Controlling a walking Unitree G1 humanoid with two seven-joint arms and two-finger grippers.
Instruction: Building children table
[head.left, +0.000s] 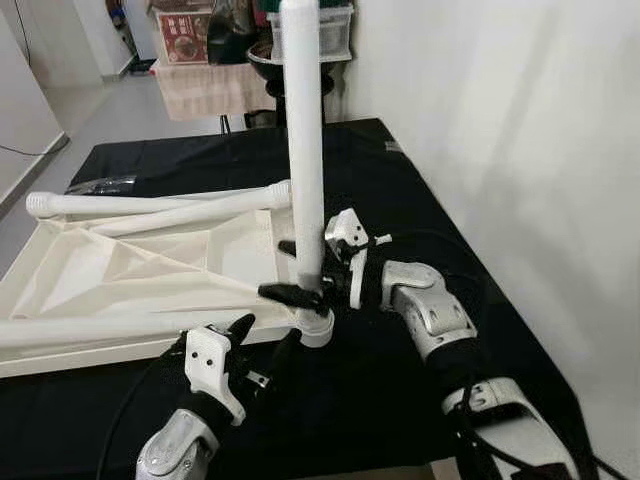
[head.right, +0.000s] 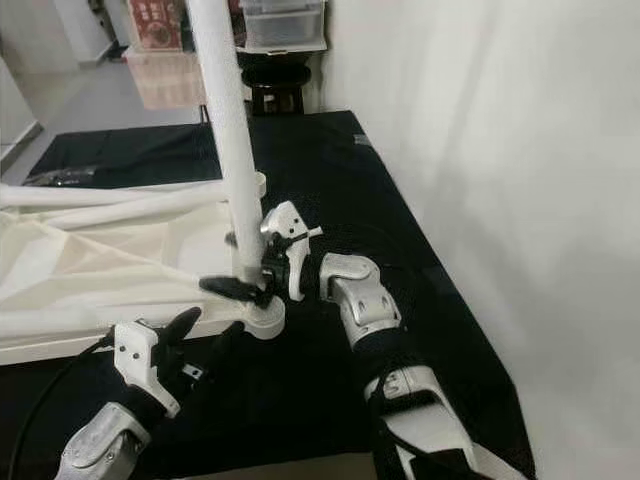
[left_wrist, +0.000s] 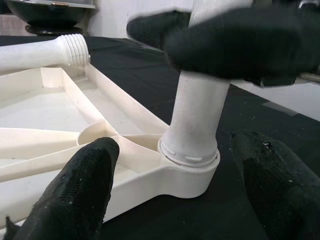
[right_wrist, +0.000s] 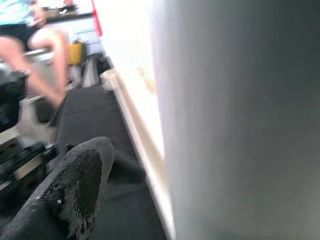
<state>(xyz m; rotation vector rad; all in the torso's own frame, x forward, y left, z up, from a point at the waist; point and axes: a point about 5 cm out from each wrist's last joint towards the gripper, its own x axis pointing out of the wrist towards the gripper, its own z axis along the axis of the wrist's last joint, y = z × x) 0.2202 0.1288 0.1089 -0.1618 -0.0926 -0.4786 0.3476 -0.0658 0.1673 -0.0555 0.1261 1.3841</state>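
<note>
Cream plastic table panel (head.left: 130, 270) lies upside down on the black tabletop (head.left: 420, 190), ribbed underside showing. At its near right corner, 1 white leg (head.left: 303, 140) stands upright in the round corner socket (head.left: 317, 325); the left wrist view shows the leg's base seated inside the socket collar. The right claw (head.left: 296, 270) is open around the lower part of this upright leg, its black fingers (head.left: 292, 294) spread on either side just above the socket. The left claw (head.left: 262, 340) sits low on the tabletop just in front of the socket, fingers spread apart with nothing between them; the socket corner lies ahead of the 2 fingertips without contact. A second white leg (head.left: 190, 212) lies slantwise across the panel, and a third (head.left: 120, 204), with a threaded end (head.left: 38, 204), rests along the far edge. Another leg (head.left: 90, 330) lies along the near edge. Beyond the tabletop stand a small cloth-covered stand (head.left: 205, 88) with a box (head.left: 185, 35) and a clear plastic bin (head.left: 335, 30). A white wall (head.left: 520, 140) borders the right side.
</note>
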